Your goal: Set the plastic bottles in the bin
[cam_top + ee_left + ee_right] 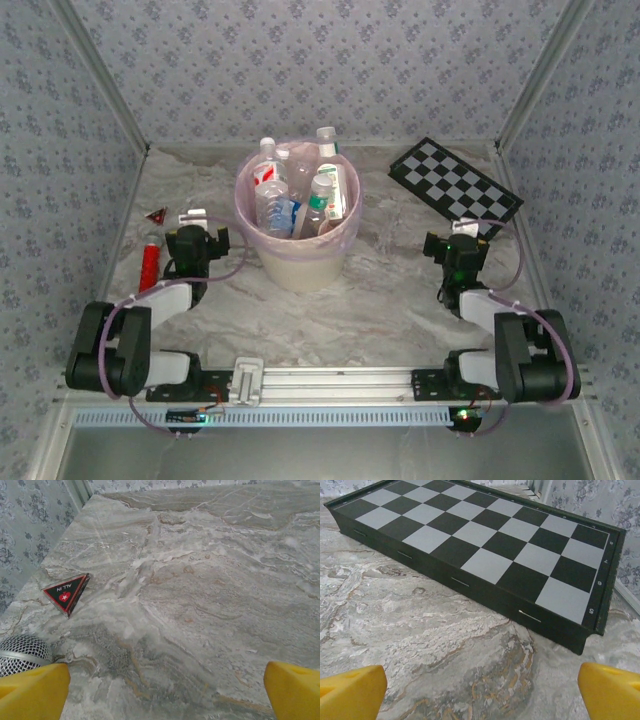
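Several bottles (272, 190) stand or lean caps-up inside the bin (300, 268) at mid-counter in the top view, their long axes near vertical. How many lie beneath them I cannot tell, since the pink liner and the upper bottles hide the bottom. The bin sits between the arms, just right of the left tool (196, 222) and well apart from the right tool (462, 236), so the left arm is the nearer. Both tools hang low over the counter (380, 300) with nothing in them. Left of the left arm lie a microphone (150, 265) and a triangle (155, 213), and the board (455, 180) lies beyond the right tool. Every bottle I can make out is already in the bin, so the task looks finished or nearly so; any coming move would turn on finding a stray. From the left wrist, the yellow fingers (35, 692) stand spread wide and empty over bare marble, with the triangle ahead to the left and the microphone's mesh head cut off by the frame edge and one finger. From the right wrist, the fingers (350, 692) are likewise wide and empty, facing the board's long side, whose far edge runs out of frame.
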You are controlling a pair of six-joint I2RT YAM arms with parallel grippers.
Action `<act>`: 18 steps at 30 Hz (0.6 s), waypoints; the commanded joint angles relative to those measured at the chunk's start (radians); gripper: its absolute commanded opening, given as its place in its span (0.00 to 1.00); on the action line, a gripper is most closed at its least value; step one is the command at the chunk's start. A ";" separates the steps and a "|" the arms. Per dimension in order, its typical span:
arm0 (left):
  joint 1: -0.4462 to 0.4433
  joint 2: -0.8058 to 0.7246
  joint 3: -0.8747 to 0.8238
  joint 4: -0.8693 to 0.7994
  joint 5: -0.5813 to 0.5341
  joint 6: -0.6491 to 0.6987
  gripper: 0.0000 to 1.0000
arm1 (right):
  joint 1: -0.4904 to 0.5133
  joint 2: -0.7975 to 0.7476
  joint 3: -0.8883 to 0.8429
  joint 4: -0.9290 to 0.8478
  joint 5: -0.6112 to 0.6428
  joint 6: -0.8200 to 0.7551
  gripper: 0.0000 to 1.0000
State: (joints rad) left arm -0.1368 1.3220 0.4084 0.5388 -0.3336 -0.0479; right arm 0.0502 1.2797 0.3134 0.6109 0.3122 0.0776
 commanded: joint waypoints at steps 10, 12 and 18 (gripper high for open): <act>0.095 0.161 -0.004 0.251 0.155 0.041 0.99 | -0.038 0.255 0.056 0.266 -0.113 -0.095 1.00; 0.117 0.250 -0.025 0.405 0.180 0.035 0.99 | -0.058 0.243 0.061 0.230 -0.135 -0.080 1.00; 0.135 0.227 -0.007 0.325 0.215 0.017 0.99 | -0.055 0.242 0.063 0.235 -0.127 -0.082 1.00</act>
State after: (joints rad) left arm -0.0063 1.5467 0.3973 0.7834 -0.1642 -0.0128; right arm -0.0006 1.5288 0.3611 0.8307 0.1963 0.0063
